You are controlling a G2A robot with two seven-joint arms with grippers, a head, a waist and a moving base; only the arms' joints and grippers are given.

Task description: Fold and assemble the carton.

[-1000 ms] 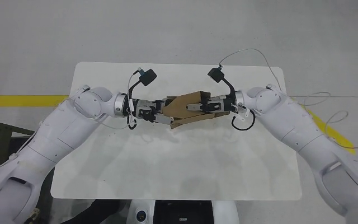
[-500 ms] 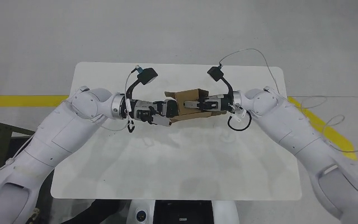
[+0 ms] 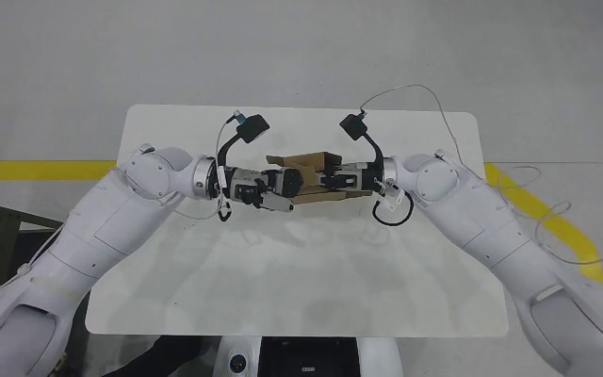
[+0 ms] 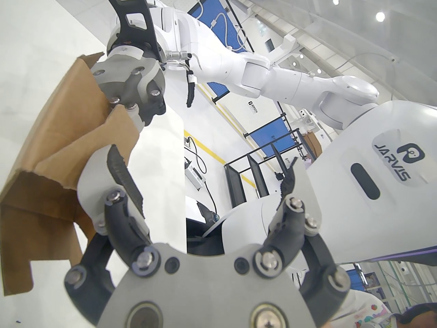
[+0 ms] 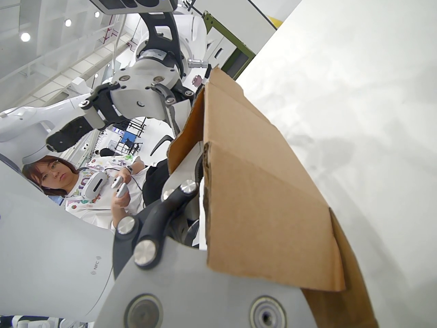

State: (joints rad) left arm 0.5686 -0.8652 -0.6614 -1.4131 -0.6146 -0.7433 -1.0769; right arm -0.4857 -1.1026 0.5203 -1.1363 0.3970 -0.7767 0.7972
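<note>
A brown cardboard carton (image 3: 303, 171), partly folded, is held above the white table (image 3: 283, 273) between the two arms. My right gripper (image 3: 328, 178) is shut on one end of a carton panel; the left wrist view has it pinching the cardboard edge (image 4: 117, 104). My left gripper (image 4: 201, 174) stands open at the carton's other end (image 4: 51, 158). One of its fingers (image 4: 116, 168) rests against a flap and the other (image 4: 290, 179) is in free air. In the right wrist view the carton (image 5: 259, 199) hides one finger of my right gripper.
The white table top around the carton is bare, with free room toward the front edge (image 3: 292, 311). Beyond the table is grey floor with a yellow line (image 3: 47, 170). A cable (image 3: 424, 90) loops from the right arm over the back right corner.
The right arm has pulled the carton to the left. The carton looks narrower and turned, with its open side more in view. The left gripper stays at its end.
</note>
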